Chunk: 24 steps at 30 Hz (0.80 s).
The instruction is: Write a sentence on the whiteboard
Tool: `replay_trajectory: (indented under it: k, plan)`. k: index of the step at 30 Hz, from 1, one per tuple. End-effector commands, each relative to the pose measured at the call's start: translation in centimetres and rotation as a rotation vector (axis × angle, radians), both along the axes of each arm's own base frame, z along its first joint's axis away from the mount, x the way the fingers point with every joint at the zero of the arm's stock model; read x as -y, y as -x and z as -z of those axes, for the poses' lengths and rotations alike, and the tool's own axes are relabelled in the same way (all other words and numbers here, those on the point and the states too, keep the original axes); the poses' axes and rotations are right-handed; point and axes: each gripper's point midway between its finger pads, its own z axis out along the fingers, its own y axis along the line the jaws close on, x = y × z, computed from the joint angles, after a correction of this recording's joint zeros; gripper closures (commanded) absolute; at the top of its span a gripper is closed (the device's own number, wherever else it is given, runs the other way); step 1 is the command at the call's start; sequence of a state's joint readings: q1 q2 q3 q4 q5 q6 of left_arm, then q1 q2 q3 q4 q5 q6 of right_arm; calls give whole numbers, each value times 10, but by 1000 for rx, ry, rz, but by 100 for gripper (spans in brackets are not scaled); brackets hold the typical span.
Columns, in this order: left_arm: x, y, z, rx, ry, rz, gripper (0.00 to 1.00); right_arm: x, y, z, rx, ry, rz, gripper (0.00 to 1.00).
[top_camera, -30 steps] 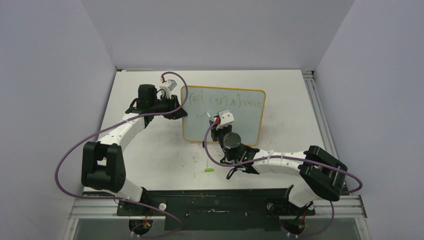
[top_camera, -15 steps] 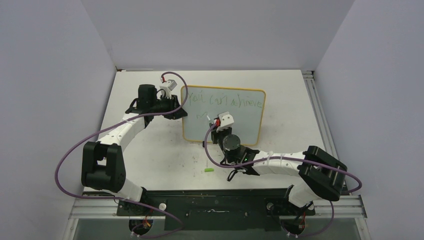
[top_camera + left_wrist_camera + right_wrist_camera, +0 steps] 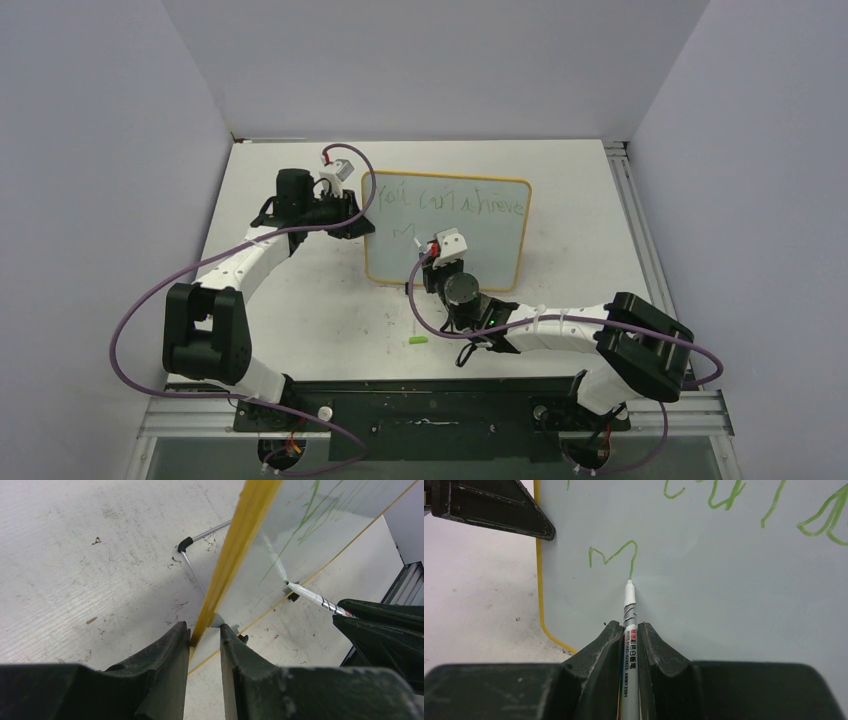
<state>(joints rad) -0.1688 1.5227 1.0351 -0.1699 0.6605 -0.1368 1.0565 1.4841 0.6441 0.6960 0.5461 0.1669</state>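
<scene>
The whiteboard (image 3: pixel 495 245) stands tilted on the table, yellow-framed. Its top line of the green sentence (image 3: pixel 450 203) is written, and a green "m" (image 3: pixel 611 555) starts the second line. My left gripper (image 3: pixel 204 630) is shut on the board's yellow left edge (image 3: pixel 240 540); from above it sits at the board's left side (image 3: pixel 360 222). My right gripper (image 3: pixel 629 626) is shut on a white marker (image 3: pixel 630 650). The marker's tip (image 3: pixel 628 582) touches the board at the end of the "m". From above, the right gripper (image 3: pixel 437 260) is over the board's lower middle.
A small green marker cap (image 3: pixel 417 341) lies on the table in front of the board. The board's thin metal stand (image 3: pixel 192 562) rests on the table behind it. Grey walls close in the table on three sides.
The right gripper has drawn the marker a little down the board toward the near edge, lengthening the last stroke of the "m". The left arm and board have not moved.
</scene>
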Motion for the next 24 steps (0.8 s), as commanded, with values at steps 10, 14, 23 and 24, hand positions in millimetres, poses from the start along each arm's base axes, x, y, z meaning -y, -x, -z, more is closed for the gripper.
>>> replay_trajectory:
  k: [10, 14, 23, 24]
  plan:
    - [6, -6, -27, 72, 17, 17, 75, 2, -3, -12, 25, -2, 24, 95]
    - [6, -6, -27, 73, 16, 16, 75, 0, -1, -16, 31, 0, -1, 95]
    - [5, -7, -25, 66, 11, 11, 75, 4, 9, -41, 67, -37, -41, 95]
    - [5, -7, -24, 65, 10, 10, 75, 4, 9, -42, 69, -39, -42, 95]
